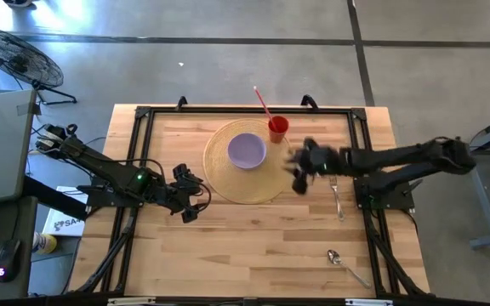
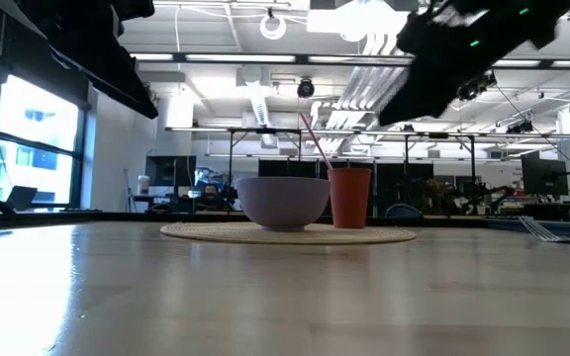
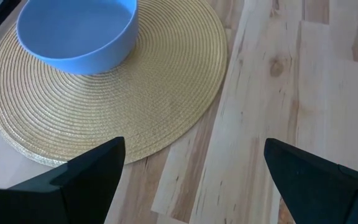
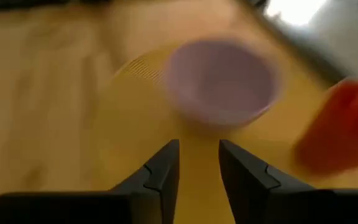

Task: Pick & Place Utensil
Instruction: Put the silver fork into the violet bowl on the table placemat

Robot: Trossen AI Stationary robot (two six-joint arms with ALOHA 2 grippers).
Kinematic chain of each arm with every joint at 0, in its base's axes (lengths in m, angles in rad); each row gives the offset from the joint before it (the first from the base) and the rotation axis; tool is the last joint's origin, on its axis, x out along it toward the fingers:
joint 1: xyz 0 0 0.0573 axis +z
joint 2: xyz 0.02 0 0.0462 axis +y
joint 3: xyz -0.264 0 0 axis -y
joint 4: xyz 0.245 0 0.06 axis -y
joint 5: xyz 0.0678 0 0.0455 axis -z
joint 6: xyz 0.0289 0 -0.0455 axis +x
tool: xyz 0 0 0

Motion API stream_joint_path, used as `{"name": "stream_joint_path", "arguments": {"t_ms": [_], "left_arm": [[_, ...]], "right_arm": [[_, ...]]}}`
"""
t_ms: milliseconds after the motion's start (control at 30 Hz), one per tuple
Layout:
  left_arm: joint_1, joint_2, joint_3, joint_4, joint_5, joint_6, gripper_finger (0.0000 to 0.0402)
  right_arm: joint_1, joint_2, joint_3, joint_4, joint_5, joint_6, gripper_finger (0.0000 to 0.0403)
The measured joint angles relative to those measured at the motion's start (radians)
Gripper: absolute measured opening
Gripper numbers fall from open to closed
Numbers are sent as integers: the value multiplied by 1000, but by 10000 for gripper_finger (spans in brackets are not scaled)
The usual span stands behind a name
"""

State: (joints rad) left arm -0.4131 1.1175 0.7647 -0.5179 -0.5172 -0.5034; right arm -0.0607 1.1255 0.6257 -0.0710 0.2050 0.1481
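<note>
A silver fork (image 1: 336,195) lies flat on the wooden table just right of the round woven placemat (image 1: 228,183). A silver spoon (image 1: 344,263) lies near the table's near right corner. On the mat stand a lavender bowl (image 1: 247,150) and a red cup (image 1: 278,128) with a pink straw. My right gripper (image 1: 299,167) hovers over the mat's right edge, left of the fork. Its fingers (image 4: 166,167) stand a narrow gap apart with nothing between them. My left gripper (image 1: 190,198) waits wide open at the mat's left edge, holding nothing.
A black metal frame (image 1: 228,112) runs round the tabletop. Bare wood lies on the near half of the table between the mat and the spoon. In the low view the bowl (image 2: 285,201) and the cup (image 2: 350,198) stand on the mat, and the fork (image 2: 552,232) lies far right.
</note>
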Motion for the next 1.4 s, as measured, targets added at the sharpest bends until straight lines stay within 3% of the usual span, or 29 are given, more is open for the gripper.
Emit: {"name": "stream_joint_path", "arguments": {"t_ms": [167,300,467,633,733,967,1133,1400], "left_arm": [[0,0,0,1,-21,1,378],[0,0,0,1,-40,1,378],[0,0,0,0,-47,1,378],[0,0,0,-1,-9,1,378],[0,0,0,-1,21,0,378],[0,0,0,0,56,0,378],[0,0,0,3,56,0,378],[0,0,0,8,56,0,378]], "right_arm": [[250,-6,44,-271,61,289,82],[373,16,97,-471,69,570,65],[392,20,132,-755,-7,971,53],[318,20,111,-944,-61,1191,43],[260,20,80,-961,-79,1202,40],[114,21,-50,-927,-235,1144,39],[34,21,-92,-875,-246,1050,52],[-41,67,-134,-850,-274,1030,91]]}}
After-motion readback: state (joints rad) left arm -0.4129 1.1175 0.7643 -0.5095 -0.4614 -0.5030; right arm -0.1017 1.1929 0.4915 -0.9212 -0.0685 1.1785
